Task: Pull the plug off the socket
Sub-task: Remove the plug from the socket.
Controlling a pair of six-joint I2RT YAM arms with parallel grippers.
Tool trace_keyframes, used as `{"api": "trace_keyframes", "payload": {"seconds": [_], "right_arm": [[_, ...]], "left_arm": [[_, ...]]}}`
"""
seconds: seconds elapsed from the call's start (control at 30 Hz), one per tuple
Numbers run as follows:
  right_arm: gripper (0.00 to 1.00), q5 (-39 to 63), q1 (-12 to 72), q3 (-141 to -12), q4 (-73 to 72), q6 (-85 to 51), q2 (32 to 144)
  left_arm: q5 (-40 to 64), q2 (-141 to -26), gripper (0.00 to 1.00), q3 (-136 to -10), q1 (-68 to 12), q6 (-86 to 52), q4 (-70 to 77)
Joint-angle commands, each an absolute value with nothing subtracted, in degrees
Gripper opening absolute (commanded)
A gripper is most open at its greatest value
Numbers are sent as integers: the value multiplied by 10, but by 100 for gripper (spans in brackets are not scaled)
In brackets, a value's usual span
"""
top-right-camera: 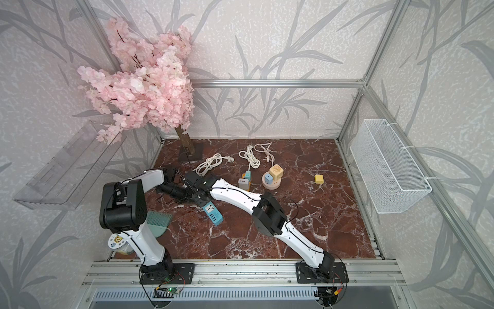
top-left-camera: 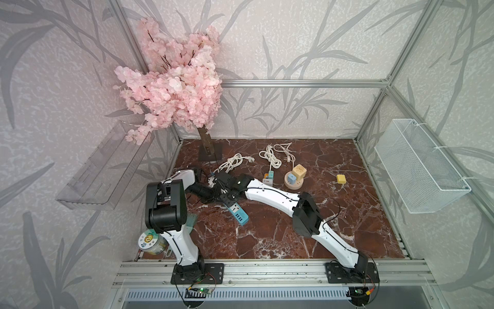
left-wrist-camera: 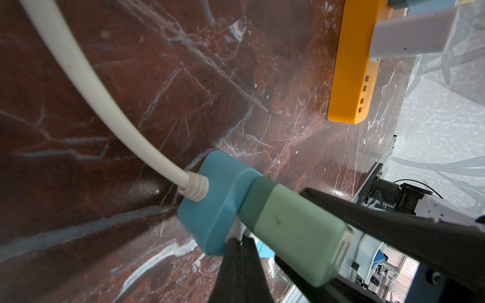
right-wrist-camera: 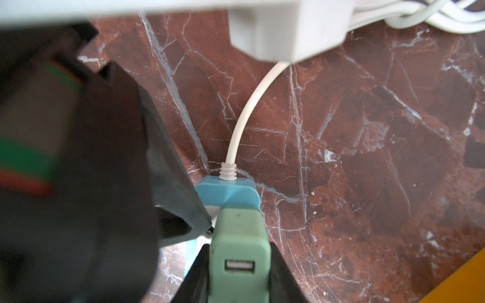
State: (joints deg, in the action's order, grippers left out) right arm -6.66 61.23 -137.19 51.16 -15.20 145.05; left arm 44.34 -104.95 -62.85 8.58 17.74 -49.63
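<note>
The pull has not happened yet: the pale green plug (right-wrist-camera: 240, 236) sits fully seated in the blue socket strip (top-left-camera: 236, 212), with no gap visible between the two in either wrist view. What looks finished is the approach and the grasp.

The socket strip lies slanted on the left-middle part of the red marble surface (top-left-camera: 294, 235). Its near end is free, and its far end is covered by the two arms where they meet. A white cord (left-wrist-camera: 105, 99) leaves that far end and curves away across the surface toward the far side.

The right tool (right-wrist-camera: 240, 246) is clamped on the plug, with one black finger pressed against each side of its body. The left tool (left-wrist-camera: 237, 251) has its jaws shut together with nothing between them. Its tip rests on the strip's white face just beside the plug, which I read as holding the strip down.

What is left is the extraction itself. The right tool needs to draw the plug straight up and out of the socket while the left tool keeps the strip pinned. If the strip lifts with the plug, the hold-down would need more pressure.
</note>
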Motion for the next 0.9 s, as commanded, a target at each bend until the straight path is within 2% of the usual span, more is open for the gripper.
{"api": "trace_keyframes", "payload": {"seconds": [0.0, 0.87], "right_arm": [[0, -74, 618, -1386, 504, -155, 1414], [0, -68, 621, -1273, 410, -147, 1336]], "left_arm": [[385, -1070, 0, -625, 85, 176, -485], [376, -1082, 0, -631, 85, 172, -490]]}}
